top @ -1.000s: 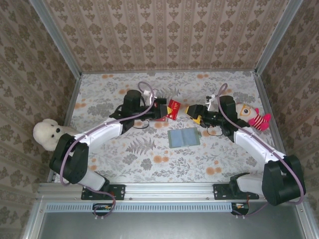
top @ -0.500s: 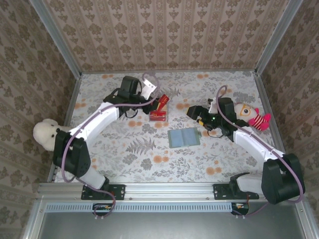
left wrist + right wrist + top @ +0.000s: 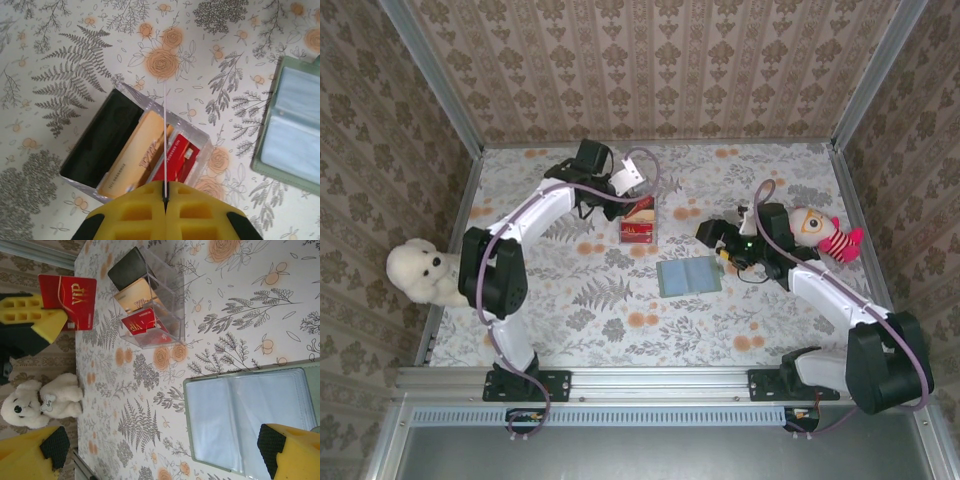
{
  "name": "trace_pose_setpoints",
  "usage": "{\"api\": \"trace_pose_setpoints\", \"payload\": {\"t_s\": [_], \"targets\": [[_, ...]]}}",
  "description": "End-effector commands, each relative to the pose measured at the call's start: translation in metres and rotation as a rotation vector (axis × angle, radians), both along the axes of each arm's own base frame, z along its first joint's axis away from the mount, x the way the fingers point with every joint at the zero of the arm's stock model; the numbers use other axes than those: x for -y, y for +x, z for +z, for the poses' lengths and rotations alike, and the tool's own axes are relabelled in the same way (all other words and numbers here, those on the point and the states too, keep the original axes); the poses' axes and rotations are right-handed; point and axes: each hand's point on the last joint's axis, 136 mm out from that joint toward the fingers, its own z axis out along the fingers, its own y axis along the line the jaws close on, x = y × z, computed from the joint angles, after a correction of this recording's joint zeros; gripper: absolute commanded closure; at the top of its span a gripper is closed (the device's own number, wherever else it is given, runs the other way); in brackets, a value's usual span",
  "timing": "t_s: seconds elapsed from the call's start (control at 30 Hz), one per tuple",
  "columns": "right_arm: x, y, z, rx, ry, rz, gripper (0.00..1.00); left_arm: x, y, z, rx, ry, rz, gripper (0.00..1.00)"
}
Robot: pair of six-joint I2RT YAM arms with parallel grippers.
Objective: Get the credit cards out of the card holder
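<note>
Left tool point(image 3: 165, 200) pinches a red card point(image 3: 70, 300) edge-on above the clear box point(image 3: 135, 150). Released off-line, the card could catch the box wall and fall to the worktop point(image 3: 570, 320). Right tool point(image 3: 718, 243) stands wide and empty near the card holder point(image 3: 688, 275) (lying open, mid-worktop).

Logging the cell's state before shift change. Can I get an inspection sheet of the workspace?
Surface: floral tabletop, flat.
Job's things: card holder lies open, pockets look empty; red VIP card near clear box of cards.
Clutter: white teddy, doll.
Hands: left hand shut on red VIP card; right hand open near card holder.
Cables: purple cable along each arm.
Surroundings: wallpapered walls, metal frame.
</note>
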Motion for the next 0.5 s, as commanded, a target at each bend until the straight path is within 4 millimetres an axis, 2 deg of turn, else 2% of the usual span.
{"api": "trace_pose_setpoints", "payload": {"t_s": [0.0, 0.07, 0.23, 0.37, 0.47], "targets": [[0.004, -0.002, 0.011, 0.036, 0.003, -0.015, 0.00, -0.016, 0.004, -0.006, -0.004, 0.064, -0.061, 1.00], [0.003, -0.004, 0.016, 0.051, 0.005, -0.001, 0.00, -0.021, 0.005, -0.011, -0.018, 0.090, -0.088, 1.00], [-0.001, -0.009, 0.026, 0.070, 0.021, 0.027, 0.00, -0.020, -0.012, -0.011, 0.005, 0.081, -0.279, 1.00], [0.001, -0.012, 0.027, 0.074, 0.022, 0.022, 0.00, -0.014, -0.010, -0.010, 0.014, 0.054, -0.322, 1.00], [0.001, -0.014, 0.026, 0.070, 0.022, 0.020, 0.00, -0.012, -0.013, -0.021, -0.010, 0.084, -0.357, 1.00]]}}
